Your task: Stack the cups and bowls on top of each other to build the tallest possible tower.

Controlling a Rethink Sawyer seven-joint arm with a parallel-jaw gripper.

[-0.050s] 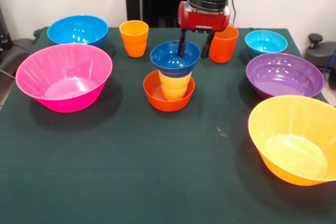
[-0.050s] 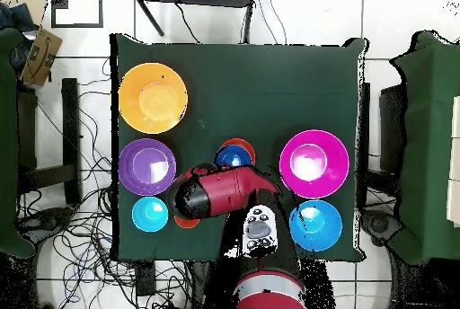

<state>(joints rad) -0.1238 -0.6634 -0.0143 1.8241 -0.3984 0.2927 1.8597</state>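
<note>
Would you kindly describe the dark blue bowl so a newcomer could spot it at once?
Look to the middle of the green table, straight under the gripper. There a small stack stands: an orange-red bowl, a yellow cup in it, and the dark blue bowl on top. No other bowl sits off the table.

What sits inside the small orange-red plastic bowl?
A yellow plastic cup stands in the small orange-red bowl, carrying a dark blue bowl. The gripper straddles its rim; the cup's top is covered.
</note>
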